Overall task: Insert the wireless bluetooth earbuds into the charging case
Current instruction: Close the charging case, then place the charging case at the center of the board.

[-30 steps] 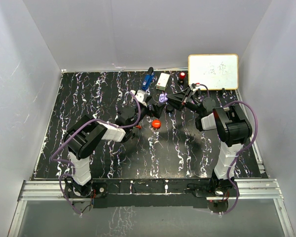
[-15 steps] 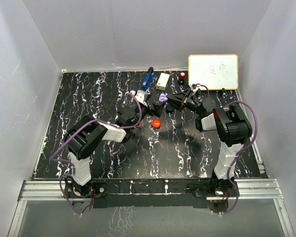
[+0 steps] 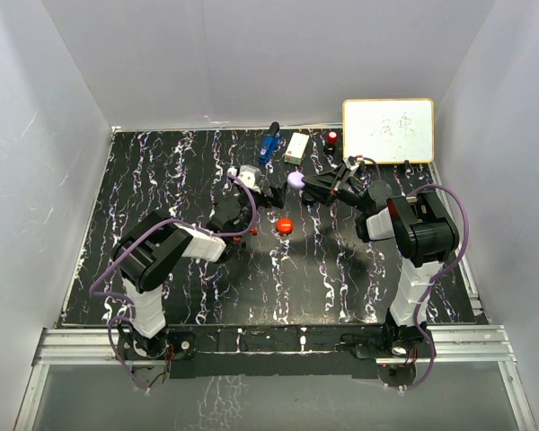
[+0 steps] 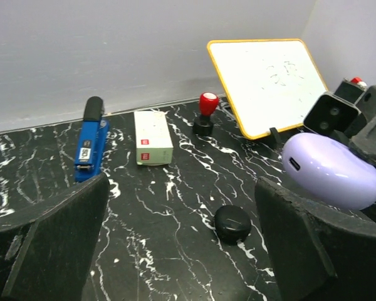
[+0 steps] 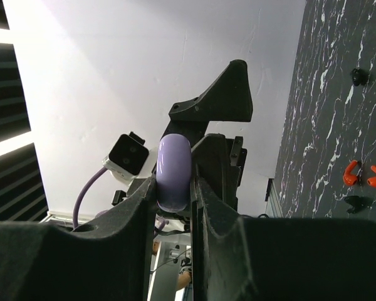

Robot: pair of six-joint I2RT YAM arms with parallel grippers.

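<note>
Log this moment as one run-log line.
left gripper: open, empty | right gripper: shut on lilac pebble-shaped charging case | tiny red and black earbuds: loose on black marbled table | insertion: done for lilac case

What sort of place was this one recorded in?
Most likely a lab robot test cell: plain white walls box in a black marbled table, an aluminium rail runs along its near edge, and a small whiteboard leans at the back.
</note>
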